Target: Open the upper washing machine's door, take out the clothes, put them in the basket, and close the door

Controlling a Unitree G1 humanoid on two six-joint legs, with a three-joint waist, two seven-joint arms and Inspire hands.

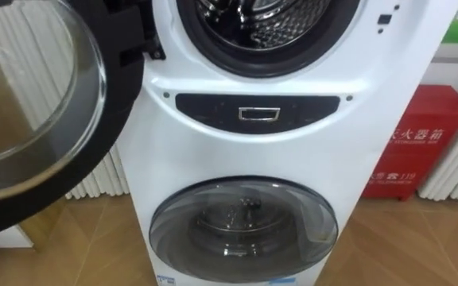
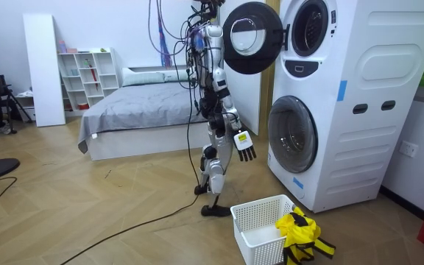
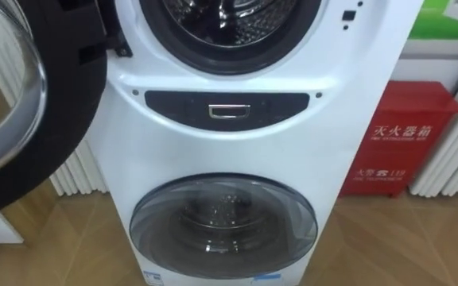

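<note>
The white stacked washing machine [image 1: 293, 151] fills the eye views. Its upper drum [image 1: 269, 24] stands open, and the part of its metal wall in view is bare. The round glass upper door [image 1: 30, 103] is swung out to my left. The lower door [image 1: 243, 221] is closed. In the room view I stand facing the machine, just behind a white laundry basket [image 2: 260, 221] on the floor. A yellow garment [image 2: 298, 228] hangs over the basket's near corner. My right hand [image 2: 245, 145] hangs low in front of me with straight fingers, holding nothing.
A red cabinet [image 1: 420, 143] stands on the floor right of the machine, with a white radiator [image 1: 456, 167] behind it. Another radiator [image 1: 102, 179] is behind the open door. In the room view a bed [image 2: 138, 110] and a white shelf [image 2: 87, 73] lie behind me.
</note>
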